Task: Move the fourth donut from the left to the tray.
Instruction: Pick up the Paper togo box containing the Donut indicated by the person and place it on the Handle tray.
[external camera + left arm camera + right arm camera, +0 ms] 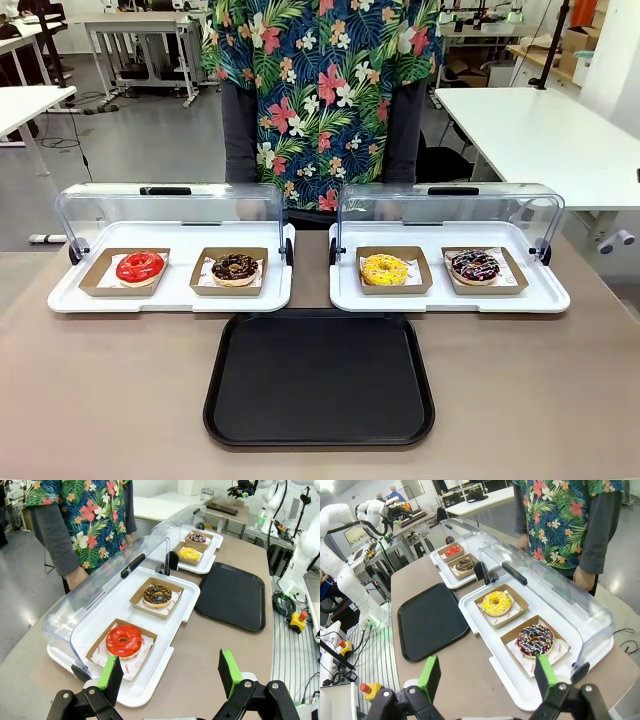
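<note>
The fourth donut (475,266), dark chocolate with pink and white sprinkles, lies in a small brown cardboard tray at the right end of the right white display tray. It sits just beyond my right gripper (486,676), which is open and holds nothing; the same donut (535,640) lies on white paper there. The black tray (319,378) rests bare at the table's near middle, also seen as the black tray (431,620) and the black tray (233,595). My left gripper (170,677) is open above the table near the red donut (123,641). The fourth donut (198,537) shows far off.
Two white display trays (170,296) (450,298) have their clear lids swung open. They hold a red donut (140,267), a crumb-topped chocolate donut (235,267) and a yellow donut (385,269). A person in a floral shirt (320,90) stands at the far edge.
</note>
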Robot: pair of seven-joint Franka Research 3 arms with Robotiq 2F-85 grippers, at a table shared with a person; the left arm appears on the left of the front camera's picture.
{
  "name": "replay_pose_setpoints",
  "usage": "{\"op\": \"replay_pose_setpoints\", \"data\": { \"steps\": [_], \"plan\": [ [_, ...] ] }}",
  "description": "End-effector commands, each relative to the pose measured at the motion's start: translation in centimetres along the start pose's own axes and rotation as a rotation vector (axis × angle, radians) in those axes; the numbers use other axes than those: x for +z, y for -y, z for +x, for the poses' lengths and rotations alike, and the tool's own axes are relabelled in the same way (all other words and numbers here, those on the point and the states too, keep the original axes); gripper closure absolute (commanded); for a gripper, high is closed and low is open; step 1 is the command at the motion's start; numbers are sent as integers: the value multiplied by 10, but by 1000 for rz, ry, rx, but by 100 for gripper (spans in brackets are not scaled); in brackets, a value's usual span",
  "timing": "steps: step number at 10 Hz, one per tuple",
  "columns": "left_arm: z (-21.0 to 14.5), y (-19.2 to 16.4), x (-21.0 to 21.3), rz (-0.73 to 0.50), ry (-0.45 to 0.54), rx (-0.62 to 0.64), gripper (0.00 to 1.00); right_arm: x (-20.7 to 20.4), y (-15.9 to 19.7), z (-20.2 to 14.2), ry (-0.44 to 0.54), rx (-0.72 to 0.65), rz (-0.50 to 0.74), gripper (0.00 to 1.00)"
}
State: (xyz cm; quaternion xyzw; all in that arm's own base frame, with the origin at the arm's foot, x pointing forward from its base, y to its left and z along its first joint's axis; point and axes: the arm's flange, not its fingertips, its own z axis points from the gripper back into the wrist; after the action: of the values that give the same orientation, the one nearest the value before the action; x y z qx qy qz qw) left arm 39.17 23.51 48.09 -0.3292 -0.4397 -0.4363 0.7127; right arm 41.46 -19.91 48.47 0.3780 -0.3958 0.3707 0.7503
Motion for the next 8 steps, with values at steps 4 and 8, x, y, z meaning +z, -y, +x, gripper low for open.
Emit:
{"op": "replay_pose_setpoints", "data": {
  "steps": [4, 8],
  "plan": [
    [1, 1, 1, -9, 8, 6, 0, -2, 0, 2, 25, 14, 2, 0],
    [1, 1, 1, -9, 8, 6, 0, -2, 0, 2, 25, 14, 2, 0]
  ]
}}
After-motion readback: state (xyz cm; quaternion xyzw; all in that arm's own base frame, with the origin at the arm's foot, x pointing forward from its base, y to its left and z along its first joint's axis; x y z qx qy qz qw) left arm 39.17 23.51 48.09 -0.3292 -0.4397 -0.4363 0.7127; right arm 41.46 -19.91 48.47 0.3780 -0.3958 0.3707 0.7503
